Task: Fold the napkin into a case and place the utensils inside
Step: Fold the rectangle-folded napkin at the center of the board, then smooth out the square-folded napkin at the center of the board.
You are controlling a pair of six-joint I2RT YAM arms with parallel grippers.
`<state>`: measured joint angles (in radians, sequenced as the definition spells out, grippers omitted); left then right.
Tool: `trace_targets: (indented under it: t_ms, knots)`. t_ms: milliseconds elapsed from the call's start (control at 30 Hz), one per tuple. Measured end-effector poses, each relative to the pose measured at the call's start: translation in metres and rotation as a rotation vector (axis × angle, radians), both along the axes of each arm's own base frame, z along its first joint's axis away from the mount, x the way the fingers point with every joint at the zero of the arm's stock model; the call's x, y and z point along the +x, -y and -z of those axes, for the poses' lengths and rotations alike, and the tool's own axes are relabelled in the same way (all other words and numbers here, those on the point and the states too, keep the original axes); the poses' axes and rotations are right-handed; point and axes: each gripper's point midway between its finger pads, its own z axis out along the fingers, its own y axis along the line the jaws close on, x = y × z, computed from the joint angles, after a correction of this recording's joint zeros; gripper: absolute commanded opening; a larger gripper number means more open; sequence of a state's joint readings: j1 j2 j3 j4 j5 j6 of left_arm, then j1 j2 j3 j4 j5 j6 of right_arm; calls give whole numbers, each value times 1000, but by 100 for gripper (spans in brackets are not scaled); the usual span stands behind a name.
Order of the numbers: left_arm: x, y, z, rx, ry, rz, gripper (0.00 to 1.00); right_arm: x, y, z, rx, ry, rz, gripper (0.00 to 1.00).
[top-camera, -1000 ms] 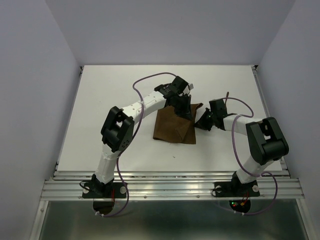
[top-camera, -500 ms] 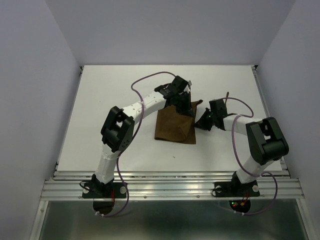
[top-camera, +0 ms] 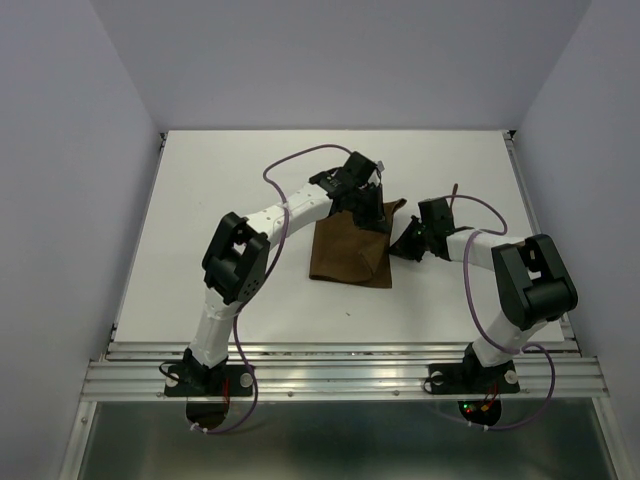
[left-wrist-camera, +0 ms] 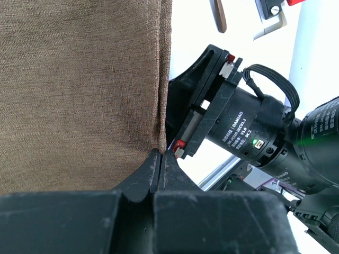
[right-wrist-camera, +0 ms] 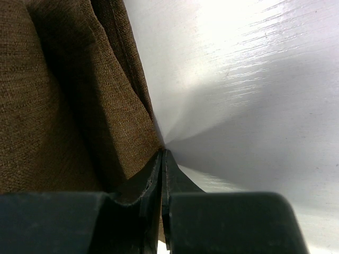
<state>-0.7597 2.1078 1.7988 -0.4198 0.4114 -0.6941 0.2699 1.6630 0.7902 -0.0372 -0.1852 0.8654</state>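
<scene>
Pinching the brown napkin (top-camera: pixel 345 258) from two sides

Both sets of jaws are pressed tight together: the left gripper (left-wrist-camera: pixel 160 156) nips the napkin's edge, and the right gripper (right-wrist-camera: pixel 162 154) nips the napkin's right side (just a thin bit of cloth goes in between). The napkin lies partly folded in the middle of the white table (top-camera: pixel 220 190), between the two arms.

"DAMIAO" printed on black motor housing (left-wrist-camera: pixel 241 127).
</scene>
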Motion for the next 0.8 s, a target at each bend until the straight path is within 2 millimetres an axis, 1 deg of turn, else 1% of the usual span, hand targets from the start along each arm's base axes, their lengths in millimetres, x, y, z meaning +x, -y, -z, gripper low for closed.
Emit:
trace_targets:
  t_ms: [67,100,133,167,200,233,267,333,367,500,567,667,700,800]
  knots:
    - [1,1,0,-3,0,-1,0,0,0,0,0,1,0,7]
    - [1,2,0,-8,1,-1,8,0,0,0,0,0,0,7]
    - [1,2,0,-9,2,0,37,0,0,0,0,0,1,8]
    - [1,2,0,-11,-1,1,49,0,0,0,0,0,1,8]
    - [1,3,0,-14,-1,3,56,0,0,0,1,0,1,8]
    - [0,4,-1,-20,-3,6,60,0,0,0,0,-1,3,9]
    - [0,5,-1,-26,-4,10,67,0,0,0,-1,-1,4,9]
    - [0,6,-1,-33,-5,11,72,0,1,0,-6,0,7,9]
    - [-1,6,1,-33,-5,12,77,0,2,-1,-10,0,10,9]
    - [-1,4,3,-24,-1,13,77,-1,4,-2,-19,1,15,9]
    - [0,4,3,-21,6,14,73,-2,6,-2,-25,-2,16,10]
    - [7,-2,4,-9,25,3,68,-4,9,-3,-44,-5,21,11]
    - [8,-4,3,-8,34,2,68,-6,12,-5,-56,-3,23,12]
    - [12,-24,-2,6,52,-18,68,-9,20,-12,-99,6,27,14]
